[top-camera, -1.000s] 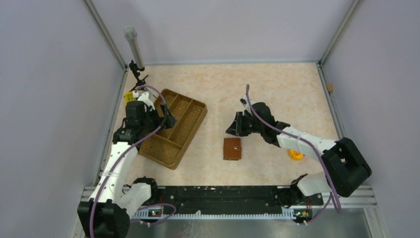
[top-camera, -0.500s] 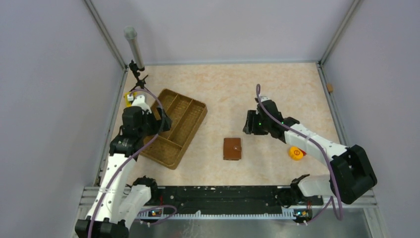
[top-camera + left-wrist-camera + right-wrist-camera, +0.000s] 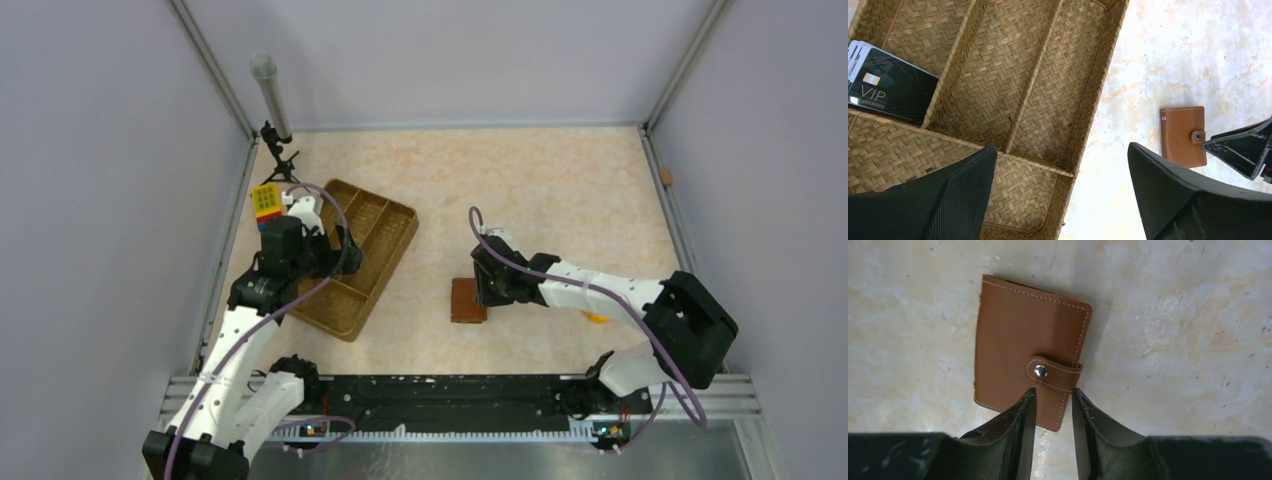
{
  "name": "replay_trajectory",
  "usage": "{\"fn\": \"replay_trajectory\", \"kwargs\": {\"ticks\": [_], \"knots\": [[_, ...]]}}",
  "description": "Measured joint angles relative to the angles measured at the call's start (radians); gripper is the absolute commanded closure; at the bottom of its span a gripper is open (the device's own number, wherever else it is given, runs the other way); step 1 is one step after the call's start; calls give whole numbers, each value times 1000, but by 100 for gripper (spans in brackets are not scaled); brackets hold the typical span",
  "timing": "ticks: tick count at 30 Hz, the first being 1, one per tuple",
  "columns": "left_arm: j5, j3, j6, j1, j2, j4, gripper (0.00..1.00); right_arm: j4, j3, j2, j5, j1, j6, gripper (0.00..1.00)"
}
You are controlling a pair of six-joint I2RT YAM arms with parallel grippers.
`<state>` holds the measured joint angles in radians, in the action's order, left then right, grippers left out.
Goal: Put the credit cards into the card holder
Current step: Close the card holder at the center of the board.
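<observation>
The card holder [image 3: 466,301] is a small brown wallet with a snap strap, lying flat and closed [image 3: 1028,345] on the table right of the tray; it also shows in the left wrist view [image 3: 1182,135]. My right gripper [image 3: 1053,391] hovers at its strap edge [image 3: 487,288], jaws a narrow gap apart with nothing pinched between them. The credit cards [image 3: 890,87], dark and glossy with "VIP" print, lie stacked in a compartment of the tray. My left gripper [image 3: 1062,149] hangs wide open over the tray's middle, holding nothing.
The woven brown tray [image 3: 392,222] with several compartments sits left of centre. A yellow-and-blue block [image 3: 266,200] stands at its far-left side. An orange object [image 3: 597,318] peeks out behind the right arm. A grey tube [image 3: 270,95] stands in the back-left corner.
My right gripper has swung from behind and right of the card holder down to its right edge, jaws widening and then narrowing. The left arm shifted slightly, uncovering the yellow block.
</observation>
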<state>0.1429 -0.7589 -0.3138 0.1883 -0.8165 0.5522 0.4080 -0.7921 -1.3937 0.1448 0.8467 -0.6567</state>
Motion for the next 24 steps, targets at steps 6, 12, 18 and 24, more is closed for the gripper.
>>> {"fn": "replay_trajectory", "kwargs": {"ticks": [6, 12, 18, 24], "knots": [[26, 0, 20, 0, -2, 2, 1, 41, -35, -72, 44, 41, -31, 73], [48, 0, 26, 0, -2, 2, 1, 61, -92, -74, 73, 52, -36, 73], [59, 0, 26, 0, -2, 2, 1, 74, -140, -107, 94, 54, -34, 76], [68, 0, 26, 0, -2, 2, 1, 74, -143, -152, 95, 54, -31, 83]]}}
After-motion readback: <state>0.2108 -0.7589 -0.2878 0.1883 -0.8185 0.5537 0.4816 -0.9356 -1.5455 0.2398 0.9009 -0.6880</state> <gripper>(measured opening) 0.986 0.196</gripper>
